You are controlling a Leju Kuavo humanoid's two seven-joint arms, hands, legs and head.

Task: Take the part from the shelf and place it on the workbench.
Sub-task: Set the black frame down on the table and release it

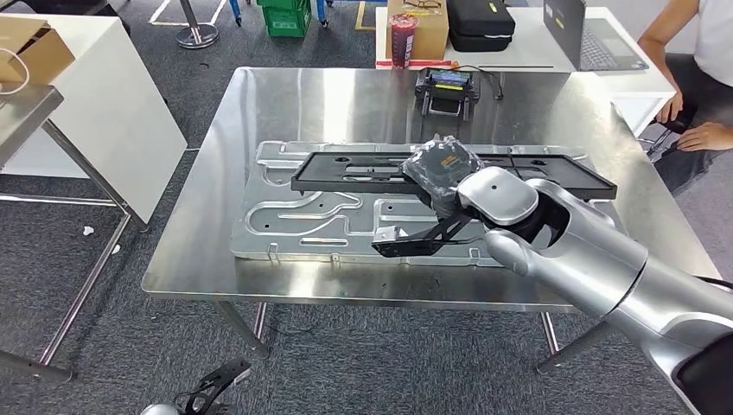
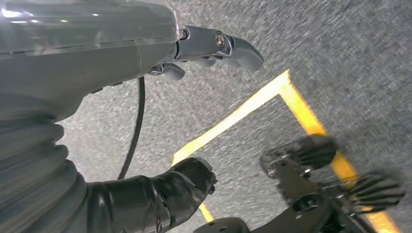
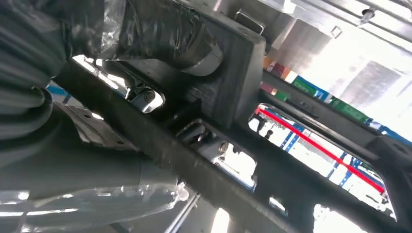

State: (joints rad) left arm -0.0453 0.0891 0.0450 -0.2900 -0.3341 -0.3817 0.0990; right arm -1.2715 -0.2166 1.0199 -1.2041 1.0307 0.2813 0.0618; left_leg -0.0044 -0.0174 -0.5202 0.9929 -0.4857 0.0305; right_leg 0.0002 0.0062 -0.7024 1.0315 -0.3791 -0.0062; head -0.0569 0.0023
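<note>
My right hand (image 1: 442, 170), wrapped in clear plastic, grips a long black plastic frame part (image 1: 346, 173) near its middle. The part is held lengthwise well above a stamped silver metal plate (image 1: 285, 216) on the steel workbench (image 1: 346, 104). In the right wrist view the thumb (image 3: 160, 29) presses on the black frame (image 3: 291, 184), with the fingers underneath. A thin black bracket (image 1: 415, 246) juts out below the hand. My left hand (image 2: 121, 53) hangs over grey carpet, fingers apart, holding nothing.
A black device (image 1: 445, 86) sits at the workbench's far edge. Behind it a white table carries a red can (image 1: 402, 39), a box, a black case and a laptop (image 1: 596, 39). A person (image 1: 700, 86) sits at the far right. Another white table (image 1: 104, 104) stands left.
</note>
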